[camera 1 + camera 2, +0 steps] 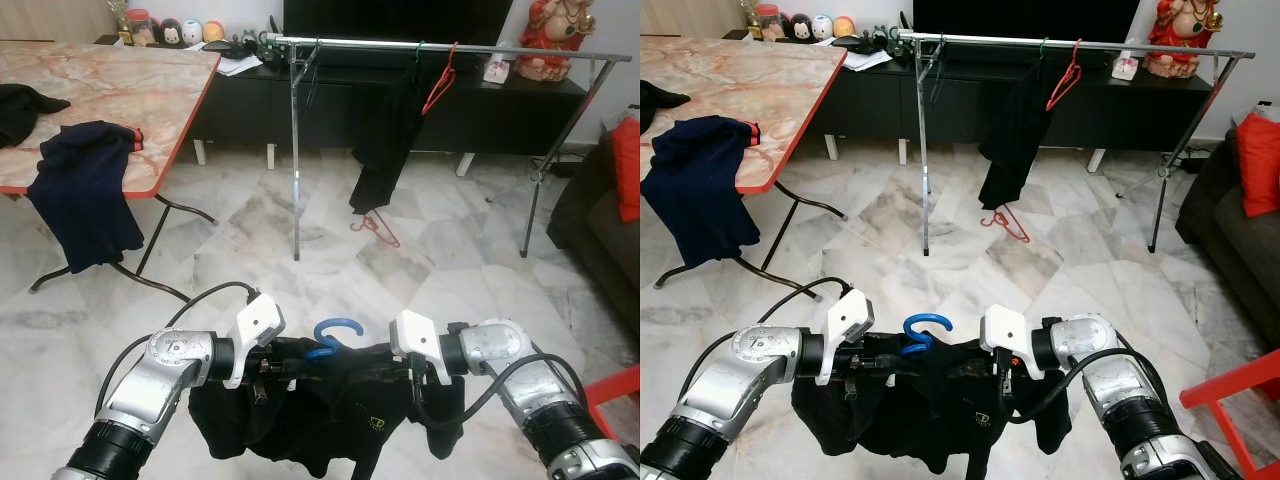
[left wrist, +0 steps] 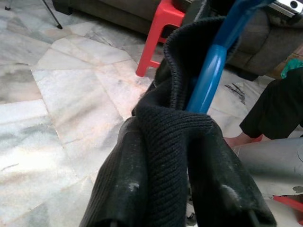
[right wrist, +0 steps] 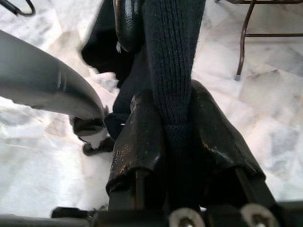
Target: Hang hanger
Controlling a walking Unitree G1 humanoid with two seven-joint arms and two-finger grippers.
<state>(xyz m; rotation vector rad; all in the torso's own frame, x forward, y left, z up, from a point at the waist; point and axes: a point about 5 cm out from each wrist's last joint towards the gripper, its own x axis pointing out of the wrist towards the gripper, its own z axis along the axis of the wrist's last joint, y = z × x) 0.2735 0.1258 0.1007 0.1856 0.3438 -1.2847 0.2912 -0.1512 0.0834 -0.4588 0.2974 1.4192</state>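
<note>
Closest to the robot, both grippers are pinched onto the same thing: a black knit garment [image 1: 320, 420] draped over a blue hanger [image 1: 333, 336]. The left gripper [image 2: 182, 189] has its fingers clamped on a fold of the knit right where the blue hanger arm runs through, and the right gripper [image 3: 177, 137] is clenched on another strip of the same fabric. In the head views the garment sags down between the two silver arms, with the blue hook poking up in the middle, just above the cloth.

Under all that is pale marble floor [image 1: 260, 260]. Off to the robot's right there's a corner of a red stool [image 1: 615, 395] and a dark sofa [image 1: 600, 220] with a red cushion [image 1: 626, 165].

To the left sits a folding table [image 1: 110, 80] with a marble-look top and red edge; a navy garment [image 1: 85, 190] hangs off its near edge and something dark lies at its far left.

Further out stands a metal clothes rack [image 1: 440, 47]. A black garment [image 1: 385, 140] hangs from its rail, with an empty red hanger [image 1: 440, 80] beside it on the rail. Another red hanger [image 1: 378, 228] lies on the floor just below the black garment.

Behind the rack there's a low black TV cabinet [image 1: 330, 100], and a red figurine [image 1: 555, 35] at the right end.
</note>
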